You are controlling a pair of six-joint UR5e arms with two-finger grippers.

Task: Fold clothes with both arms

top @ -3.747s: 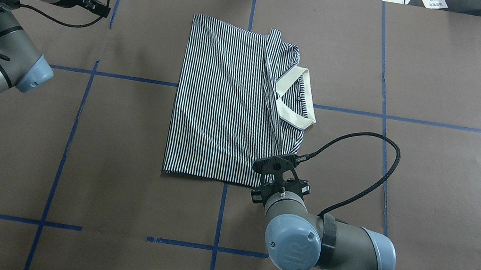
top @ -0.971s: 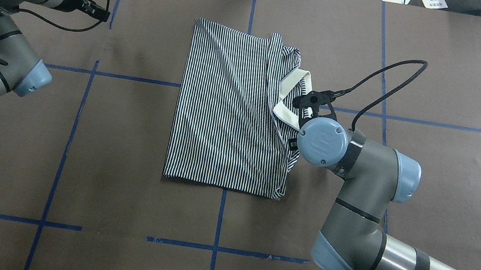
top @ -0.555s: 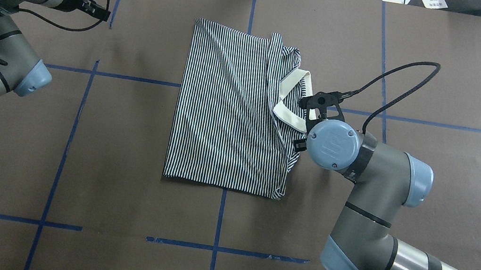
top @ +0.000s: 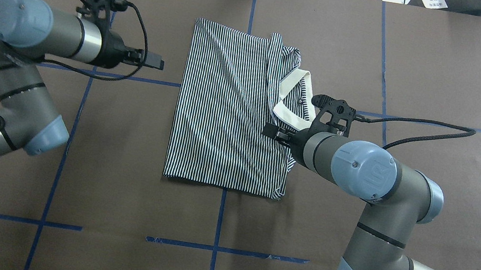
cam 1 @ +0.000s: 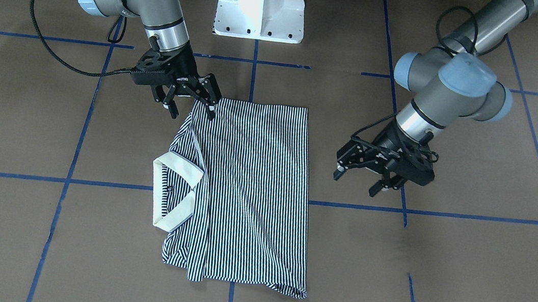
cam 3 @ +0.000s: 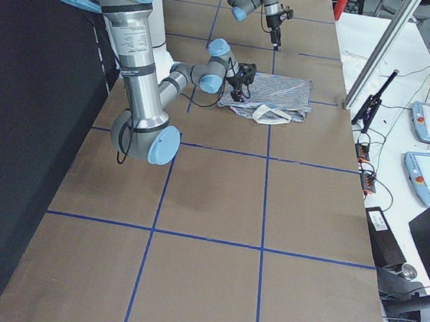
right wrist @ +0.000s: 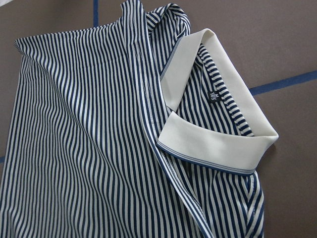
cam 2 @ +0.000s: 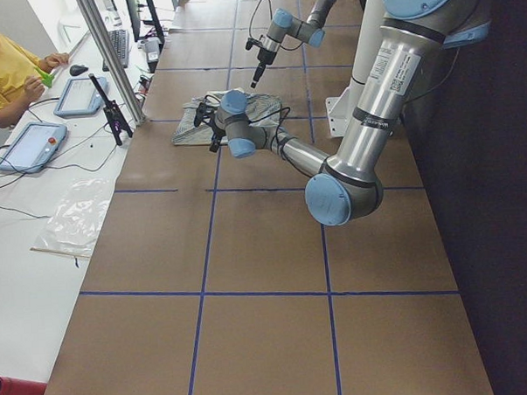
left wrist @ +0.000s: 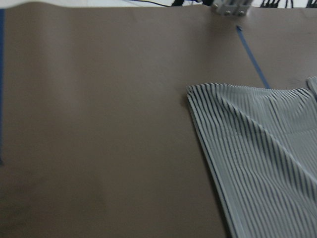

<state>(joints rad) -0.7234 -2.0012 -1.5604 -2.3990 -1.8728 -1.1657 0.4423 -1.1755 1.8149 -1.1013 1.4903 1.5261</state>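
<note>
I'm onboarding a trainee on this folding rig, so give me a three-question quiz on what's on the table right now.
1. True or false: the left gripper is shut on the polo shirt.
2. Which is nearer the cream collar? A) left gripper B) right gripper
3. Fill in: the left gripper hovers over bare ___.
Key: 1 false, its jaws are open and off the shirt. 2 B. 3 table.

One polo shirt (top: 224, 118), two arms (top: 27, 93), one pedestal base (cam 1: 261, 1), one person (cam 2: 4, 73)
</note>
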